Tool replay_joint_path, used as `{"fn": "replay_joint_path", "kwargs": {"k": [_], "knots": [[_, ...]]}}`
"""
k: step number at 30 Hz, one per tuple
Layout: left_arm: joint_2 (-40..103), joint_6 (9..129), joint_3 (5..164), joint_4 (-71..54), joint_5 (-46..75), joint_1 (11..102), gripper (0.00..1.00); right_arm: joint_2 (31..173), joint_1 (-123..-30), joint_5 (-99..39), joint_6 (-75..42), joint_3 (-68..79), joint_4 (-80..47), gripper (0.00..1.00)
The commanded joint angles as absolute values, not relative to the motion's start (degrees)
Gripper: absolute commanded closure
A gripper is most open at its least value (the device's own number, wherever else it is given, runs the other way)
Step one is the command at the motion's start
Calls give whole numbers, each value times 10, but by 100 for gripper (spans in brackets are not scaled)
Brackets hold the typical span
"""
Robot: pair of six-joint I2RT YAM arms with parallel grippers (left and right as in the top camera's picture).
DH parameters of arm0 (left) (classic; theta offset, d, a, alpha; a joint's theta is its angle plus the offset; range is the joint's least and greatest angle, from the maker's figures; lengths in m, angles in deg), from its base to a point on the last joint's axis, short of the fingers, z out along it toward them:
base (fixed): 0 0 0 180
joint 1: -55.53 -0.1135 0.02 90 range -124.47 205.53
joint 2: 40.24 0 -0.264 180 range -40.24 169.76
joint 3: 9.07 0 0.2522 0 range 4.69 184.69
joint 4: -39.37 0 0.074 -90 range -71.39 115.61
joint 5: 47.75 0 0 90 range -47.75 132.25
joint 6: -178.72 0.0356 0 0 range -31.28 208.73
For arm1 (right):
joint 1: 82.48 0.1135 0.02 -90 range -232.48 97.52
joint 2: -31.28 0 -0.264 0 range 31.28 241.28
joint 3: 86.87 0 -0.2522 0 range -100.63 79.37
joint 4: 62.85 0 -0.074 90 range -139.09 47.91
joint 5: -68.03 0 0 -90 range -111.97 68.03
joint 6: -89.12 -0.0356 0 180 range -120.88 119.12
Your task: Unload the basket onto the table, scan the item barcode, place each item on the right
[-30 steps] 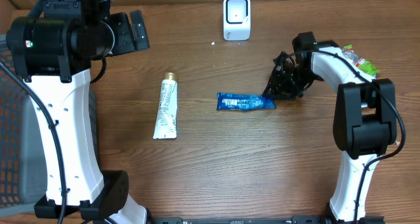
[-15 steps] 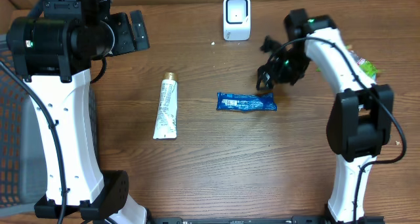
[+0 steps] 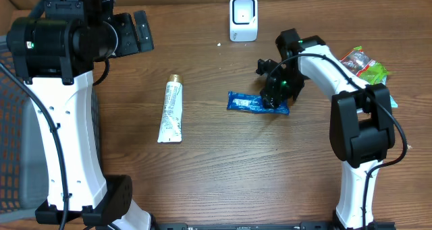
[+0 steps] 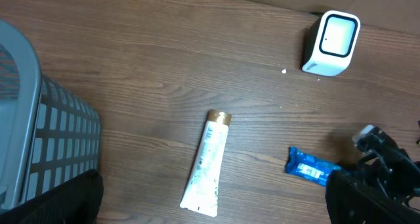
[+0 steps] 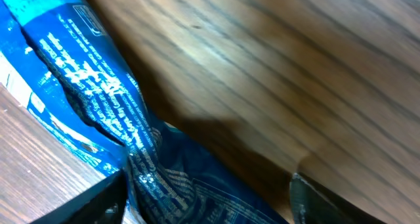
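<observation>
Find blue packet [image 3: 246, 103] flat on the table [image 3: 223, 169], on the robot's side of the scanner [image 3: 243, 17], a little to its right, well apart from it. Read right gripper [image 3: 274, 98] as down over the packet's right end, jaws spread, a finger either side, nothing clamped yet. Judge step: pick-up, grasp not made. Next move: close on the wrapper end without crumpling the print, lift, carry to the scanner window, turn barcode toward it. Cannot tell which face bears the barcode. Note white tube [image 3: 171, 112] nearer than the scanner and to its left, green packet [image 3: 364, 63] off to its right. Log left gripper [image 3: 138, 31] left of the scanner, held high, jaws wide, empty.
</observation>
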State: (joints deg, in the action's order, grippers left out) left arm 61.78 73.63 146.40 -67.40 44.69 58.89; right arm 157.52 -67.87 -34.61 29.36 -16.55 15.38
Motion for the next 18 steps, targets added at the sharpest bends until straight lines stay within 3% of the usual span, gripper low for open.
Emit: {"fn": "replay_joint_path", "kwargs": {"k": [1, 4, 6, 8, 11, 18], "knots": [[617, 728, 1462, -672, 452, 589, 0, 1564, -697, -354, 272, -158, 152, 29], [617, 728, 1462, -672, 452, 589, 0, 1564, -698, -395, 272, -158, 162, 41], [617, 728, 1462, -672, 452, 589, 0, 1564, -698, -417, 272, -158, 167, 55], [617, 728, 1462, -672, 452, 589, 0, 1564, -698, -448, 272, -158, 176, 75], [617, 728, 1462, -672, 452, 589, 0, 1564, -698, -482, 272, -158, 185, 93], [617, 728, 1462, -672, 452, 589, 0, 1564, -698, -514, 258, -160, 196, 96]]}}
